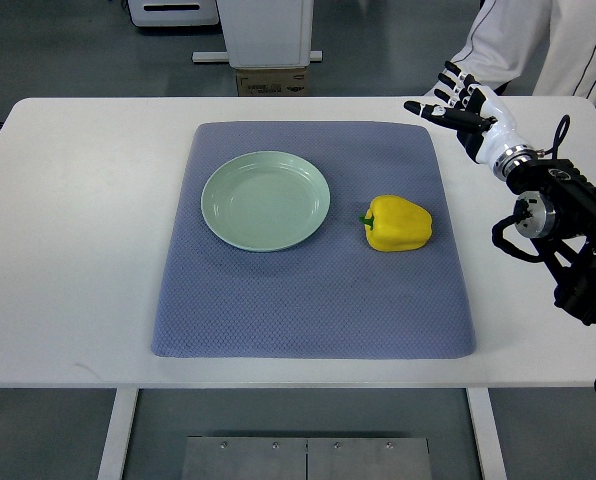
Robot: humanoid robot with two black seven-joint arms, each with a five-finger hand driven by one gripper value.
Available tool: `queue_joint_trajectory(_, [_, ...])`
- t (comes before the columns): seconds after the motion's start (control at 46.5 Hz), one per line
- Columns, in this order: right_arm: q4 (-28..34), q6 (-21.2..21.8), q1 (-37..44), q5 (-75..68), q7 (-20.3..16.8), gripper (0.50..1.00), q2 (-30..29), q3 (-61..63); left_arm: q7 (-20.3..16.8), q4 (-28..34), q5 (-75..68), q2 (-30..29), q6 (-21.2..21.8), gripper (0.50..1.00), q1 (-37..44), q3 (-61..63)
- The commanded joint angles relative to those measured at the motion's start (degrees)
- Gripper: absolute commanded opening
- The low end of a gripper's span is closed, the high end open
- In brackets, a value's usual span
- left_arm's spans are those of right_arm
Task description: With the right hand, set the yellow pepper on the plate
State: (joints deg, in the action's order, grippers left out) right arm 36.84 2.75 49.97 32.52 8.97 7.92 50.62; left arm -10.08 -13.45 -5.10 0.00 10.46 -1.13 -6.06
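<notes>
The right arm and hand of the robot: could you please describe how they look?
The right hand has a white palm shell and black-and-white jointed fingers, joined by a silver metal ring at the wrist. Behind it the arm is black, with a round silver joint cap and loose black cables looping along it.

A mat (308, 300) lies on the tabletop (68, 250). On it, the plate (265, 200) sits left of the pepper (398, 224), the two apart. The right hand (463, 110) hangs over the tabletop beyond the mat's far right corner.

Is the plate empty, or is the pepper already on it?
Empty. The green plate shows bare; the yellow pepper lies on the mat beside it.
</notes>
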Motion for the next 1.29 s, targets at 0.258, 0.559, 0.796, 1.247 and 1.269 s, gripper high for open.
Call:
queue_joint_trajectory(0.258, [-0.1, 0.1, 0.3, 0.0, -0.1, 1.000, 0.0, -0.1, 0.0, 0.0, 0.0, 0.0, 0.0, 1.000, -0.2, 0.0])
queue_joint_trajectory(0.559, [-0.2, 0.0, 0.1, 0.0, 0.0, 1.000, 0.0, -0.1, 0.0, 0.1, 0.0, 0.0, 0.0, 1.000, 0.2, 0.0])
queue_joint_trajectory(0.796, [-0.2, 0.0, -0.2, 0.0, 0.2, 1.000, 0.1, 0.0, 0.1, 0.0, 0.0, 0.0, 0.0, 1.000, 0.2, 0.0])
queue_joint_trajectory(1.247, [-0.2, 0.0, -0.2, 0.0, 0.2, 1.000, 1.4, 0.1, 0.0, 0.0, 0.0, 0.0, 0.0, 1.000, 0.2, 0.0])
queue_joint_trajectory(1.269, [-0.2, 0.0, -0.3, 0.0, 0.2, 1.000, 1.5, 0.1, 0.1, 0.0, 0.1, 0.0, 0.0, 1.000, 0.2, 0.0])
